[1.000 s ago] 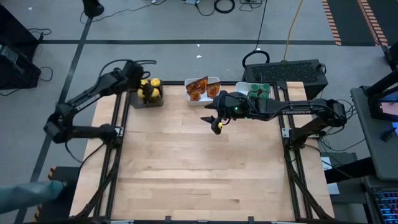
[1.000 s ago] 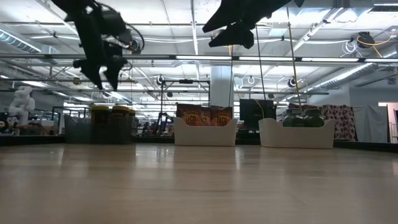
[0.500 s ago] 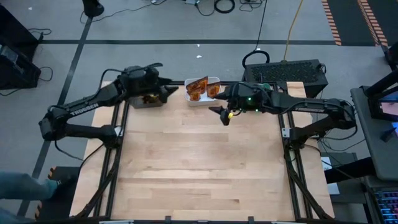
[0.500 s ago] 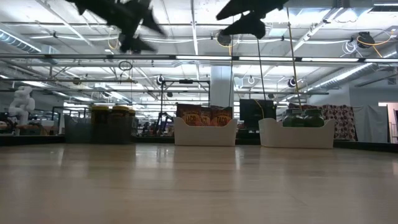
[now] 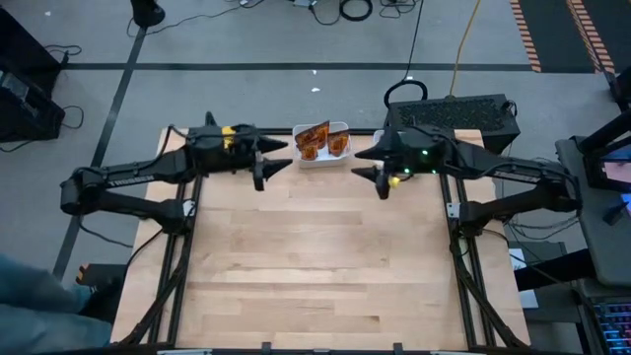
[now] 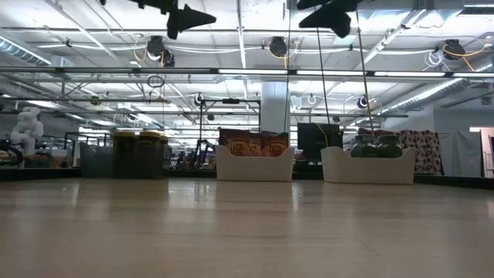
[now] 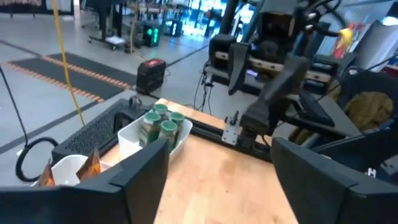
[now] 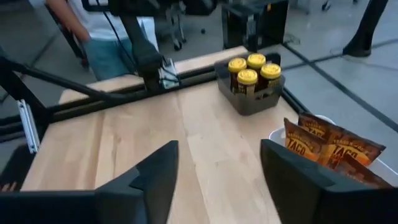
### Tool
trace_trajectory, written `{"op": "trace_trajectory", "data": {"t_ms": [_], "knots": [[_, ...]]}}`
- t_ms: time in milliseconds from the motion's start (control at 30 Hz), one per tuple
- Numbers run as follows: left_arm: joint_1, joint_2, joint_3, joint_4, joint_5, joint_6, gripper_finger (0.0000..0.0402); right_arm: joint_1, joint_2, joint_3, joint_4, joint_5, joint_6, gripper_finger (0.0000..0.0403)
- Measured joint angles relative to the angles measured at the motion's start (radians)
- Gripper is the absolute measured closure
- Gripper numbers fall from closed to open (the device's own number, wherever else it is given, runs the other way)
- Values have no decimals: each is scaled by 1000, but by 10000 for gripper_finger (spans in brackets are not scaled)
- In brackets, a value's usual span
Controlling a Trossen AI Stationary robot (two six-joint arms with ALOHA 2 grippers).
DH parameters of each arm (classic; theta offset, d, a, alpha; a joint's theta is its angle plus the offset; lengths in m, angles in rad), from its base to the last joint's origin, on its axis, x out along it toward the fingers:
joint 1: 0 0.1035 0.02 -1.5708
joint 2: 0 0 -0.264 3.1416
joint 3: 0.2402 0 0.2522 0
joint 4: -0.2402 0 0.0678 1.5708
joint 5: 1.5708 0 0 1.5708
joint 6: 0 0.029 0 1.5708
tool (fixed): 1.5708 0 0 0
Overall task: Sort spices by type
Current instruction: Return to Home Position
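- Your left tool (image 5: 272, 164) hangs above the counter (image 5: 315, 266) near its far edge, just in front of the dark bin (image 8: 252, 102). Its fingers are spread wide and there is nothing between them.
- The four yellow-lidded jars (image 8: 247, 76) stand upright and packed together inside that bin, at the far left corner of the counter.
- The foil packets (image 5: 317, 140) stand on edge in the middle white tray (image 6: 255, 166), between the two tools and against the far edge.
- The green-lidded jars (image 7: 160, 124) sit together in the right white tray (image 6: 369, 168) at the far right. In the high view the right arm covers most of them.
- Your right tool (image 5: 371, 172) hovers near the far edge, just to the right of the packet tray. Its fingers are also wide apart and hold nothing.
- As I read it, the sorting itself is done. Each kind has its own container, and no jar or packet lies loose on the boards.
- The step in hand looks like the retreat to rest, since both arms are raised clear of the containers.
- For the next move, draw each arm back toward its own side and fold it down. Keep the tools high enough to pass over the bin and tray rims, and keep them well apart from each other over the middle tray.
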Motion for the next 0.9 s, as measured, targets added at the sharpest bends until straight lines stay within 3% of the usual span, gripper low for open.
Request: {"op": "trace_trajectory", "data": {"t_ms": [267, 433, 567, 800, 900], "knots": [[-16, -164, -236, 150, -32, -51, 196, -16, -239, -360, 349, 2, 137, 318], [-13, -246, -360, 227, -32, -64, 241, -34, -305, -467, 401, -9, 198, 393], [0, -317, -436, 227, -31, -109, 278, -33, -331, -473, 387, -51, 193, 397], [2, -503, -557, 234, -46, -134, 346, -58, -401, -475, 304, -27, 136, 402], [2, -570, -598, 233, -53, -150, 374, -73, -428, -525, 363, -25, 133, 402]]}}
